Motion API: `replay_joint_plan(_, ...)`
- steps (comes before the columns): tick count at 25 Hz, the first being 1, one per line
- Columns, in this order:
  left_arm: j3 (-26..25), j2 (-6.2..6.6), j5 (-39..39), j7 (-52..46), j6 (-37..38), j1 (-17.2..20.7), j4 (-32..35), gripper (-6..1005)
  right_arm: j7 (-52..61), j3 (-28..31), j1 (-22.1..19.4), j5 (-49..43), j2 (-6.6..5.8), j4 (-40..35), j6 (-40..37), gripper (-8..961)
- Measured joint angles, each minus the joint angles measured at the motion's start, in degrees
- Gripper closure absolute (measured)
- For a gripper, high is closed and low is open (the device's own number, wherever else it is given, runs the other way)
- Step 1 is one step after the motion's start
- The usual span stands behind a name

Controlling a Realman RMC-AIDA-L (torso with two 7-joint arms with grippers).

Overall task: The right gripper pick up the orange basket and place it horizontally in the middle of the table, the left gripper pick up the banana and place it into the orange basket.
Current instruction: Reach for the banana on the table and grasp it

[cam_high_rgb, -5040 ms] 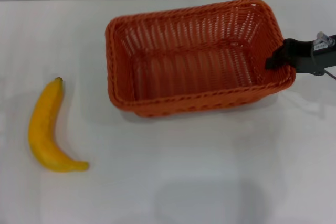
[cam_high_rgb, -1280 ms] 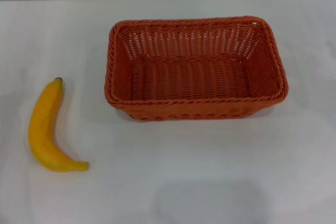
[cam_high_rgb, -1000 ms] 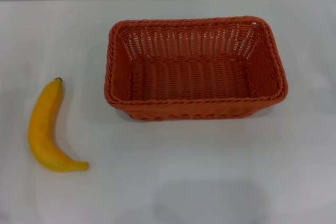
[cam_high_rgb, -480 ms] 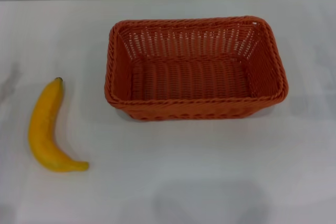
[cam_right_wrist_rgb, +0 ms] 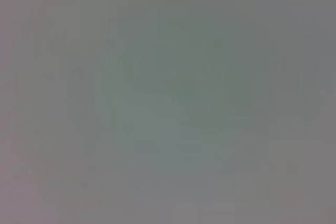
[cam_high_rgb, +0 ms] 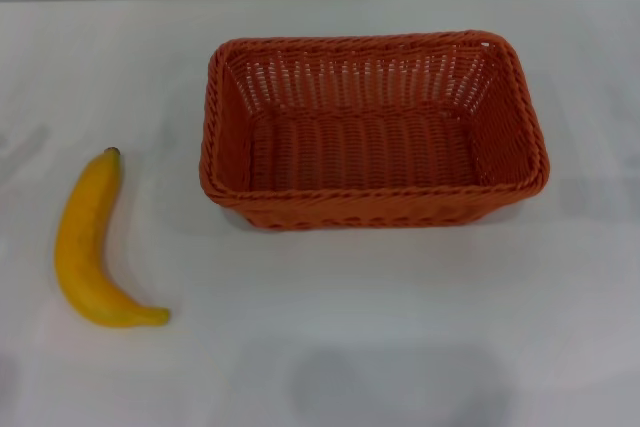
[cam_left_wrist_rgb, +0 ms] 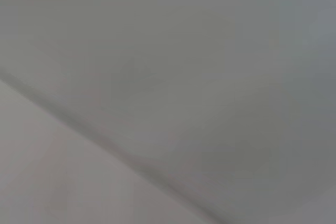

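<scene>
Just banana [cam_high_rgb: 88, 244] — beside orange basket [cam_high_rgb: 372, 209]

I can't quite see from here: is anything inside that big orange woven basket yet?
No, the orange woven basket holds nothing; its woven floor shows bare. The curved yellow banana lies outside, on the white table. Beneath the basket is hidden.

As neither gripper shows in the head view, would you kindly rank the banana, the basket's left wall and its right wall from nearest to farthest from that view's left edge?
1. Banana, far left, outside the basket.
2. Basket's left wall, left of centre.
3. Basket's right wall, right of centre.
</scene>
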Motion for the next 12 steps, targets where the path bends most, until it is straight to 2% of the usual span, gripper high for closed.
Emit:
replay_joint_plan(1,0.02,0.74,2.47,-3.08,1.11,-0.96,-1.43,150,0.04,0.02,-0.07,0.02,-0.03,-0.14,-0.17,128)
replay_joint_plan(2,0.06,1.88,6.86,-8.54,2.8,-2.77,-3.63,150,0.1,0.01,-0.16,0.01,-0.04,-0.34,-0.42,121)
replay_joint_plan(6,0.17,4.74,23.79,-19.12,7.49,-10.66,-7.88,151,0.22,0.03,-0.29,0.05,-0.02,-1.03,-1.32,93)
replay_joint_plan(10,0.23,6.48,38.98,-24.42,9.03,-18.65,-7.37,152,0.31,-0.02,0.4,0.06,0.03,-1.29,-2.23,88)
replay_joint_plan(12,0.23,6.98,43.92,-25.91,8.98,-21.24,-6.38,152,0.34,-0.24,1.03,0.07,0.11,-1.29,-2.36,90)
